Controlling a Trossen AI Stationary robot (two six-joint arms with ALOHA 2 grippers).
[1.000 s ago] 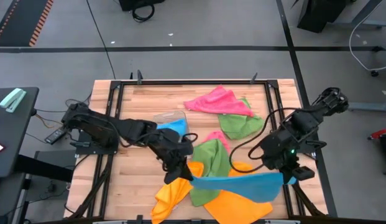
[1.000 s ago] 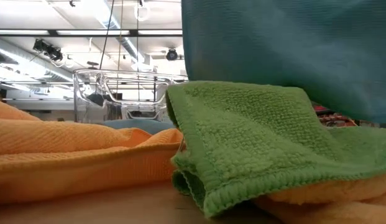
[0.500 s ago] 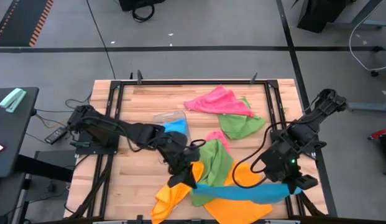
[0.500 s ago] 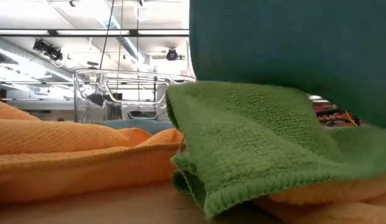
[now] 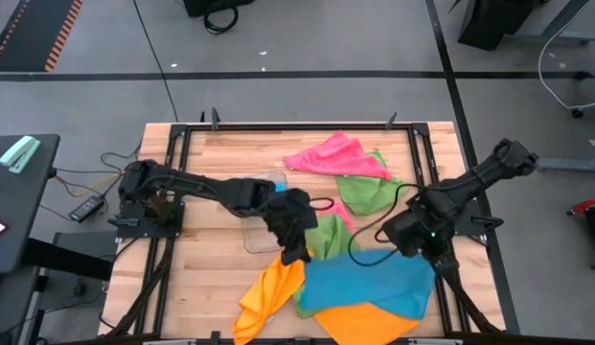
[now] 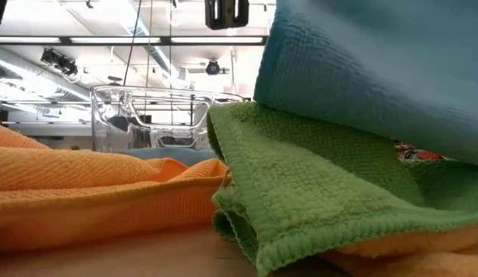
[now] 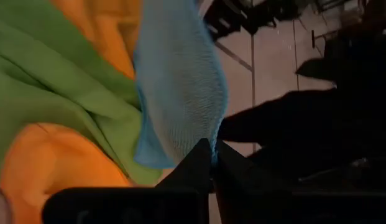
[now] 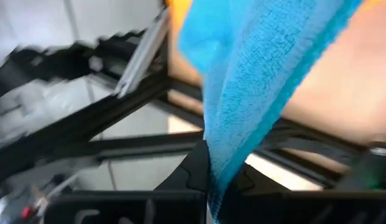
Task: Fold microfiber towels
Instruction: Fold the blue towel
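Observation:
A sky blue microfiber towel (image 5: 369, 283) hangs in the air over a pile of towels near the table's front edge. My left gripper (image 5: 299, 256) is shut on its far left corner and my right gripper (image 5: 428, 259) on its far right corner. Under it lie a green towel (image 5: 326, 240) and two orange towels (image 5: 268, 297) (image 5: 366, 323). In the low view the blue towel (image 6: 377, 69) hangs above the green towel (image 6: 315, 185). My left gripper pinches the blue towel's far left corner (image 7: 202, 138) between its two fingers, coming slanting down from the table's left. The towel hangs from the corner above the pile. My right gripper pinches the far right corner (image 8: 219, 158) between its two fingers, slanting down from the right. The cloth hangs from that corner above the pile.
A pink towel (image 5: 335, 155) and another green one (image 5: 369, 192) lie at the back of the table. A small clear tray (image 5: 259, 206) stands left of centre, with blue cloth (image 5: 274, 193) at its far side. Bare wood shows at the left (image 5: 206, 278).
Both grippers have gone down and toward the table's far edge, drawing closer together, each still shut on its corner. The blue towel, which hung from them as a narrow band, now looks broader from above, still held in the air over the orange and green towels.

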